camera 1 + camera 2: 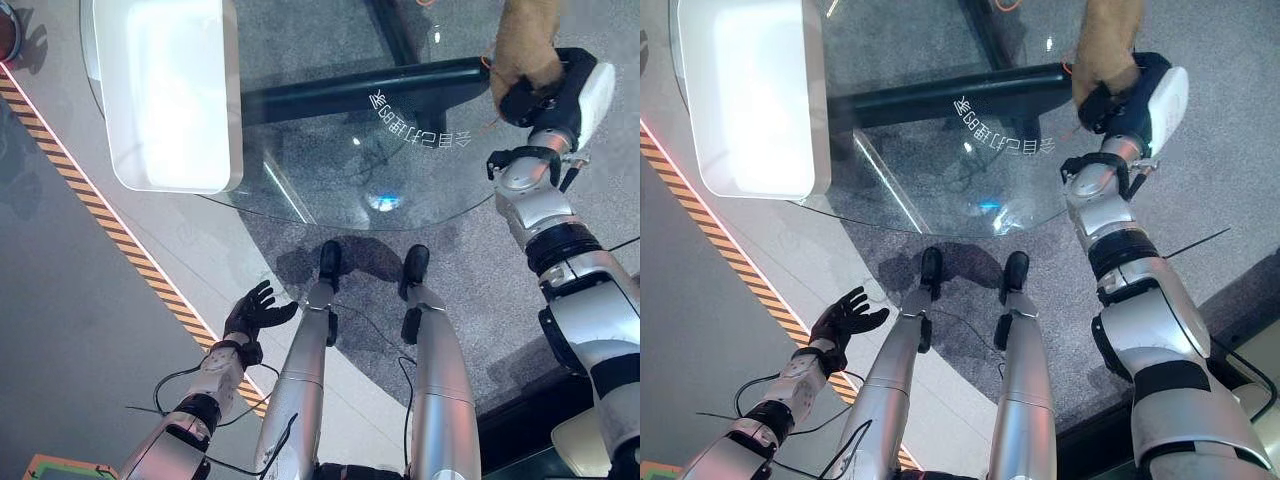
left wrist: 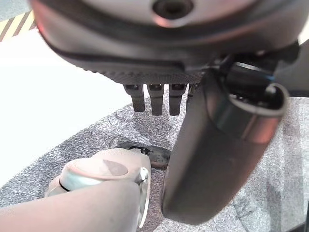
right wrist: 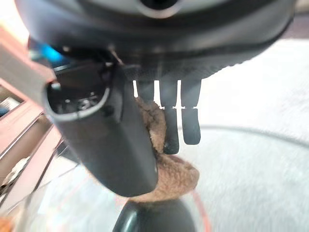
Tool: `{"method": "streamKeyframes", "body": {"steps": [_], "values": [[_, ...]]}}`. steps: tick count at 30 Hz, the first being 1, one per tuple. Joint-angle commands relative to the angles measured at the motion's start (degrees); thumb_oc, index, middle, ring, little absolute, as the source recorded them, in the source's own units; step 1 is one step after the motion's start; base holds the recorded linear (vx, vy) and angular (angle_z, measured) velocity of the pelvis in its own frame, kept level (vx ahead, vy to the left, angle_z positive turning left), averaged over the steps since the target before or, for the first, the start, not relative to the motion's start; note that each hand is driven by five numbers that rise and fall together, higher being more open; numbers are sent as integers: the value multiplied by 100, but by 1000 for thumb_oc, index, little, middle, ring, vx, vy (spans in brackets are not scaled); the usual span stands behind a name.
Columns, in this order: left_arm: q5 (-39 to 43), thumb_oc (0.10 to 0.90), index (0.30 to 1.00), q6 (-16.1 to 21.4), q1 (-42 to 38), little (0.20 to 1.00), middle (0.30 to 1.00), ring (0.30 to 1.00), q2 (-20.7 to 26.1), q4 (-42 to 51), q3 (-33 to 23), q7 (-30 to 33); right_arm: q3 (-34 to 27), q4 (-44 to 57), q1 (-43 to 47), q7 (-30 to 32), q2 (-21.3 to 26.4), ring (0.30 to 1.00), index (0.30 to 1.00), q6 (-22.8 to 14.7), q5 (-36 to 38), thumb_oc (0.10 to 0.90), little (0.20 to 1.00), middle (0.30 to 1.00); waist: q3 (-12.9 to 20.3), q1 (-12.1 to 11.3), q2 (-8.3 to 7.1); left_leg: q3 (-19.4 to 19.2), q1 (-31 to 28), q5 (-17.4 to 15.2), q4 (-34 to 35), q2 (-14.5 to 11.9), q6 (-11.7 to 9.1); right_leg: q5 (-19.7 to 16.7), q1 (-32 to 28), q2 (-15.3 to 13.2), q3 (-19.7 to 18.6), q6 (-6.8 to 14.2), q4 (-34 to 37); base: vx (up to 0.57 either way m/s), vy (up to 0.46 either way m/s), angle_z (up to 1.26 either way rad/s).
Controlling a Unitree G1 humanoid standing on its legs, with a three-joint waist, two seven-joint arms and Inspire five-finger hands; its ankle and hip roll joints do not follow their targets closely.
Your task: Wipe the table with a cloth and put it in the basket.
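The robot's right hand [image 1: 545, 95] is raised over the far right part of a round glass table [image 1: 330, 190], with its dark fingers and thumb curled tightly around a brown, fuzzy cloth [image 1: 528, 40]. The cloth bunches up out of the grip and extends past the hand toward the far edge of the head camera's view. In the right wrist view, the thumb and fingers [image 3: 170, 121] pinch the brown cloth [image 3: 169, 176] between them, with the glass tabletop showing beyond. Whether the cloth touches the glass cannot be told. The right arm reaches in from the lower right, bent upward toward the table. The left hand [image 1: 258, 310] hangs low at the robot's left side, well apart from the table, with its fingers spread and relaxed and nothing in it. Under it lies a pale floor crossed by a yellow-and-black striped line [image 1: 110, 225]. A white, rounded rectangular basket [image 1: 165, 95] sits on the far left part of the table, well apart from the cloth. Through the clear glass, a dark tubular table frame [image 1: 360, 85] and grey carpet [image 1: 480, 290] can be seen.
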State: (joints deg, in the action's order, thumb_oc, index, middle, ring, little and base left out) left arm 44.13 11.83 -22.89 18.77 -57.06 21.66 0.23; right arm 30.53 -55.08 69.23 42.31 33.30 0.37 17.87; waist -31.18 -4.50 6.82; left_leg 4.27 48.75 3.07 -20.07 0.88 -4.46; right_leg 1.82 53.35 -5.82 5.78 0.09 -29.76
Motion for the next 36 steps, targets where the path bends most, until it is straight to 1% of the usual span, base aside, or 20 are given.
{"method": "streamKeyframes", "body": {"steps": [1,8,11,13,15,17,22,24,25,28,31,34,36], "values": [[-102,800,900,128,109,900,900,900,12,-284,-131,-28,520,965,291,-456,-34,300,300,-295,-529,100,200,300,138,-158,182,-412,-192,-203,-45,343,365,291,-294,269,357,-41,210,0,0,0],[-187,800,900,142,98,900,900,900,-89,-257,-147,34,750,1365,86,-1160,-414,300,300,-89,-723,100,200,300,138,-178,198,-442,-256,-144,41,352,353,299,-347,281,368,-56,250,0,0,0],[-220,800,900,154,102,900,900,900,-108,-278,-160,27,901,1417,-24,-1508,-564,300,300,-64,-737,100,200,300,138,-190,205,-445,-277,-129,56,358,349,306,-364,279,384,-69,251,0,0,0],[-223,800,900,168,102,900,900,900,-117,-291,-162,23,946,1437,-45,-1614,-609,300,300,-46,-734,100,200,300,138,-192,208,-448,-283,-124,63,355,345,309,-372,274,387,-71,254,0,0,0],[-259,800,900,150,85,900,900,900,-164,-274,-170,56,1079,1515,-143,-1948,-757,300,300,-47,-829,100,200,300,138,-195,217,-462,-308,-111,78,358,334,313,-395,266,387,-75,268,0,0,0],[-253,800,900,148,75,900,900,900,-201,-245,-149,98,1154,1577,-181,-2061,-848,300,300,-10,-840,100,200,300,138,-197,230,-461,-310,-105,81,364,331,315,-390,265,382,-77,264,0,0,0],[-311,800,900,126,66,900,900,900,-265,-247,-161,123,1305,1775,-314,-2564,-1088,300,300,16,-893,100,200,300,138,-202,241,-467,-333,-81,88,380,319,318,-410,253,385,-77,265,0,0,0],[-309,800,900,116,67,900,900,900,-272,-221,-148,144,1355,1845,-342,-2680,-1130,300,300,43,-970,100,200,300,138,-206,243,-464,-324,-76,82,383,314,319,-402,252,386,-76,258,0,0,0],[-338,800,900,103,59,900,900,900,-290,-202,-153,162,1466,1974,-381,-2889,-1190,300,300,115,-928,100,200,300,138,-206,237,-467,-308,-70,74,386,312,313,-385,247,386,-78,258,0,0,0],[-336,800,900,97,51,900,900,900,-292,-209,-169,166,1569,2088,-452,-3107,-1263,300,300,164,-980,100,200,300,138,-206,228,-463,-311,-58,82,385,305,321,-385,252,379,-77,247,0,0,0],[-349,800,900,69,36,900,900,900,-282,-188,-177,184,1734,2217,-522,-3503,-1300,300,300,219,-961,100,200,300,138,-212,209,-465,-314,-41,104,382,305,305,-392,248,392,-70,281,0,0,0],[-359,800,900,54,33,900,900,900,-263,-179,-192,168,1834,2354,-594,-3653,-1332,300,300,244,-986,100,200,300,138,-213,186,-457,-311,-27,108,389,306,289,-395,254,395,-67,298,0,0,0],[-359,800,900,46,25,900,900,900,-252,-181,-196,169,1854,2422,-621,-3614,-1340,300,300,277,-1046,100,200,300,138,-208,174,-456,-308,-24,99,389,306,281,-390,254,395,-63,292,0,0,0]]}}
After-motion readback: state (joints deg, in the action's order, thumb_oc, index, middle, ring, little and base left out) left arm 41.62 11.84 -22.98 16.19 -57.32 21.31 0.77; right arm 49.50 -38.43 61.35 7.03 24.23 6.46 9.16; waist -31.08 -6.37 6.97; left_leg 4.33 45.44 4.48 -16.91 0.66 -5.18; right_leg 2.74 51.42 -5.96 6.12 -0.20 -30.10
